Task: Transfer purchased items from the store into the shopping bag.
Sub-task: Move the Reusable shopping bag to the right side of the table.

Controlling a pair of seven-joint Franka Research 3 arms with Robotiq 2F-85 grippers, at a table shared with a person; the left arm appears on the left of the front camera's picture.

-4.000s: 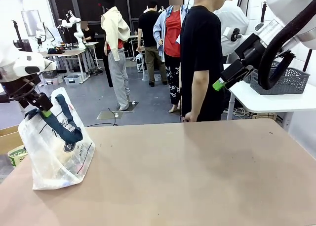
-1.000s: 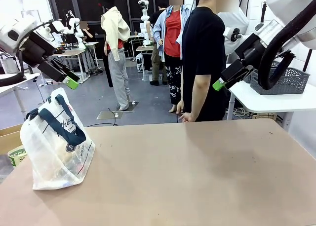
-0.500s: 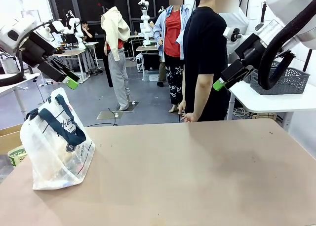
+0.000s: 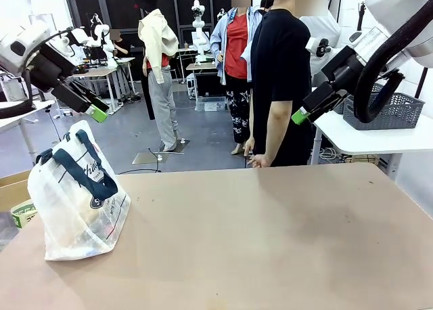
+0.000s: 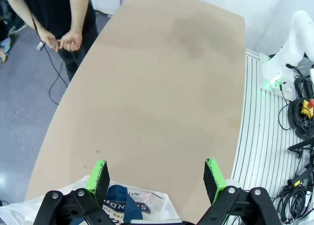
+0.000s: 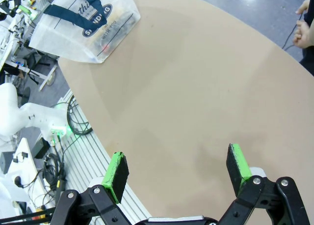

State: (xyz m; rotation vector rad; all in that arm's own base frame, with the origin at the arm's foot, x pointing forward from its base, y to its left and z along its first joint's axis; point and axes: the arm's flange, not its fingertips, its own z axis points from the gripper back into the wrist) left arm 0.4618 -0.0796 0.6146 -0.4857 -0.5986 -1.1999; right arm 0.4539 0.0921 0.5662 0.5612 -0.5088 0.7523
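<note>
The shopping bag [image 4: 78, 202], translucent white with navy straps, stands on the table's left side. Purchased items show dimly through its plastic, with a red spot [image 6: 105, 46] among them. My left gripper [image 4: 95, 111] hangs open high above the bag, holding nothing. In the left wrist view the left gripper [image 5: 156, 173] stands wide over the bag's top [image 5: 125, 205]. My right gripper [image 4: 300, 115] is open in the air at the right, above the far edge. In the right wrist view the right gripper [image 6: 178, 166] is empty and the bag [image 6: 86, 18] lies far off. The store [image 4: 391, 111], a dark grey lattice basket, sits on a white side table.
A person in black stands at the far edge with hands [image 4: 257, 161] low near the table rim. A brown cardboard box [image 4: 9, 189] sits off the table's left side. The white side table [image 4: 379, 139] stands beyond the right corner. The tan tabletop [image 4: 270, 235] is bare apart from the bag.
Four seconds ago my left gripper was down at the bag's strap; it now hangs high above the bag. Over the last second neither arm has moved.
</note>
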